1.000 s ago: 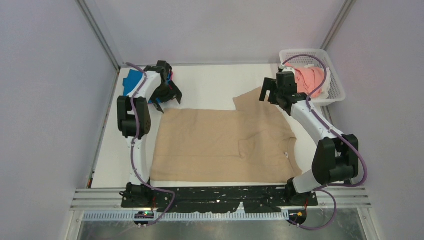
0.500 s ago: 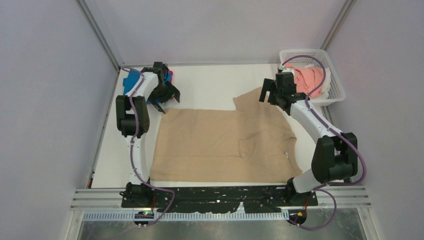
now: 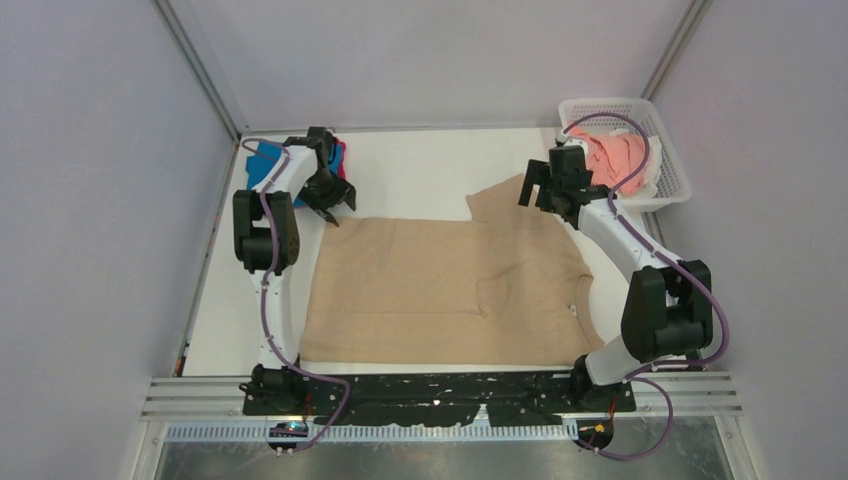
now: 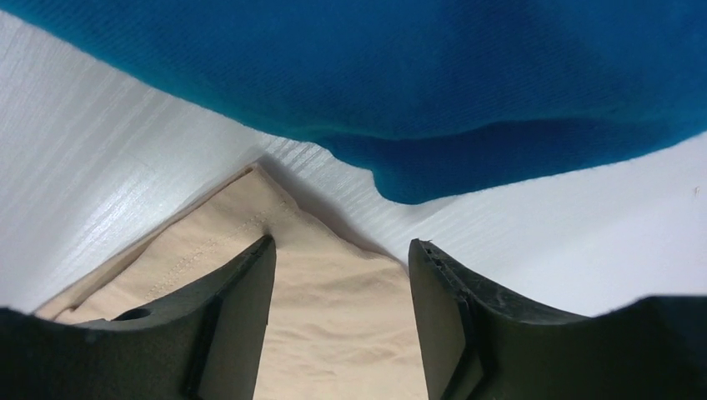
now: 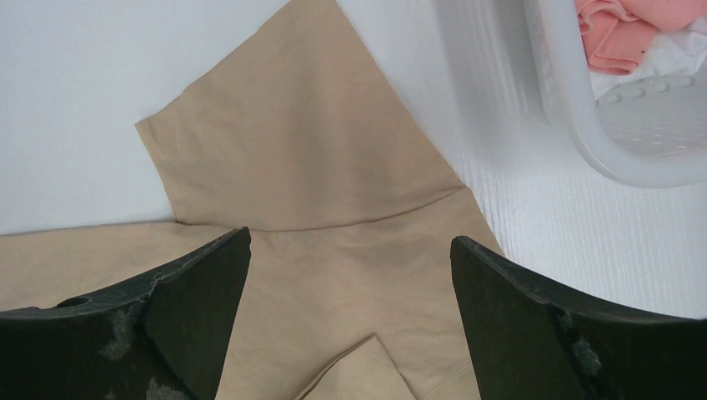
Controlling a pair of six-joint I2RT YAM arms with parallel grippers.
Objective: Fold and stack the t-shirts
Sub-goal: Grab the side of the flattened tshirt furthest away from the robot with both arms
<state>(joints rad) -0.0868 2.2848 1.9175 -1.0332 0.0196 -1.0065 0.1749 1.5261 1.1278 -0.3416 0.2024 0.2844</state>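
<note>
The tan t-shirt (image 3: 440, 285) lies flat on the white table, one sleeve (image 3: 500, 197) pointing to the far side and the other folded onto the body. My left gripper (image 3: 328, 208) is open and low over its far left corner (image 4: 275, 212), one finger on the cloth, the other on the table beside it. A blue shirt (image 3: 265, 160) with magenta under it lies just behind; it fills the top of the left wrist view (image 4: 400, 75). My right gripper (image 3: 537, 192) is open above the shirt near the far sleeve (image 5: 292, 142). Salmon-pink (image 3: 620, 160) and white shirts sit in the basket.
A white mesh basket (image 3: 670, 190) stands at the far right corner, its wall close to my right gripper (image 5: 617, 158). Grey walls enclose the table on three sides. A black rail (image 3: 440, 395) carries both arm bases at the near edge.
My left gripper has come down and slightly back onto the shirt's far left corner, jaws narrower than before. My right gripper has barely moved.
</note>
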